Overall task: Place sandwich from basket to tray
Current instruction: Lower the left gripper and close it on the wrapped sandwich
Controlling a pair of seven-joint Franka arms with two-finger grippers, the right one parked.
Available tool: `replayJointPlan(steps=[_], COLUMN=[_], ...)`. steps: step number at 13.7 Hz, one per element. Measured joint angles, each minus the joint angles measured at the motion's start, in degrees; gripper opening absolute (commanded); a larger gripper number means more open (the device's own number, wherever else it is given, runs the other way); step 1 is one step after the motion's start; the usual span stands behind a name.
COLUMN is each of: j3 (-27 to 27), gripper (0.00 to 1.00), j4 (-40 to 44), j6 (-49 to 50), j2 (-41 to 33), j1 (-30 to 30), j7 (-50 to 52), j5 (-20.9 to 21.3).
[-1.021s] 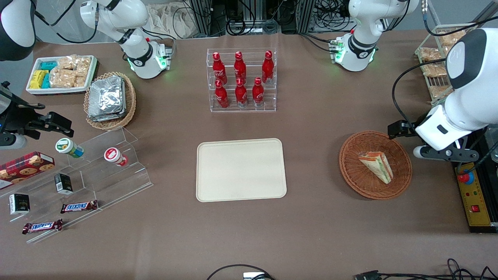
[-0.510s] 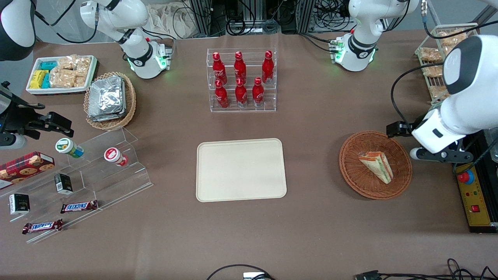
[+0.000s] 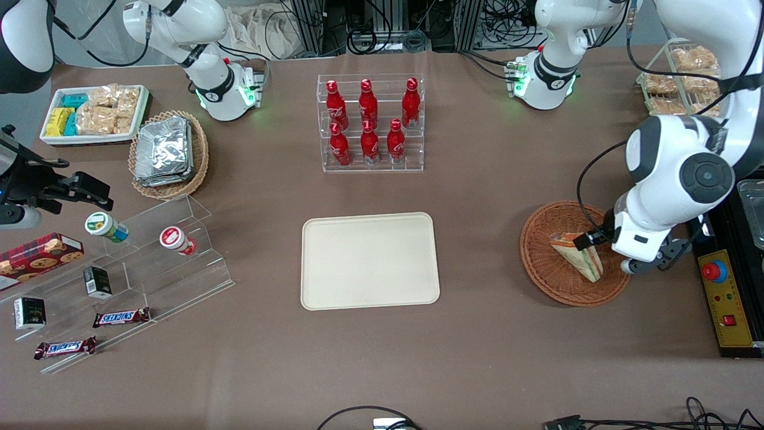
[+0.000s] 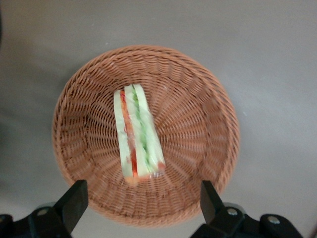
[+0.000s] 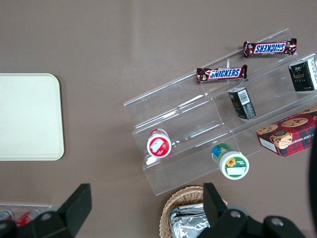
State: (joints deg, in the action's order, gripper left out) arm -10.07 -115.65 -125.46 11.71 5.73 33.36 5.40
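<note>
The sandwich (image 3: 588, 266) (image 4: 136, 134), a wrapped wedge with orange-red and green stripes, lies in the reddish-brown wicker basket (image 3: 546, 269) (image 4: 223, 114). My left gripper (image 4: 142, 188) hangs open above the basket, over the part of its rim toward the working arm's end. Its black fingertips (image 4: 77, 193) stand wide apart, with nothing between them, clear of the sandwich. In the front view the arm's wrist (image 3: 641, 242) covers that rim and one corner of the sandwich. The cream tray (image 3: 370, 261) (image 5: 27, 116) lies flat mid-table, toward the parked arm from the basket.
A clear rack of red bottles (image 3: 371, 122) stands farther from the front camera than the tray. A yellow control box with a red button (image 3: 725, 298) lies beside the basket. A stepped acrylic stand with snacks (image 3: 137, 263) and a tan basket of foil packs (image 3: 169, 153) sit toward the parked arm's end.
The left arm has come down lower and still hangs over the basket. Sandwich, basket and tray have not moved.
</note>
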Motion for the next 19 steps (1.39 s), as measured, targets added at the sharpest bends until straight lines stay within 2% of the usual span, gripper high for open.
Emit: replayJointPlan(steps=[3,11,12,14,15,19], j3=[0.15,0.03,0.04,0.02,0.0,-0.01], gripper=[1.0,0.99,0.83,0.11,0.0,0.0], j4=[-6.75,-7.15,-7.03,-6.22,-5.83,-4.11], j6=[-10.51,-12.54,-12.83,-13.24,-13.24,-13.21], j2=[1.47,6.13,7.01,8.74,9.24,9.49], j1=[2.38,2.36,2.36,2.33,2.32,2.32], j7=[5.86,14.54,16.11,17.86,18.16,18.5], j5=[0.0,-0.02,-0.02,-0.01,-0.01,0.0])
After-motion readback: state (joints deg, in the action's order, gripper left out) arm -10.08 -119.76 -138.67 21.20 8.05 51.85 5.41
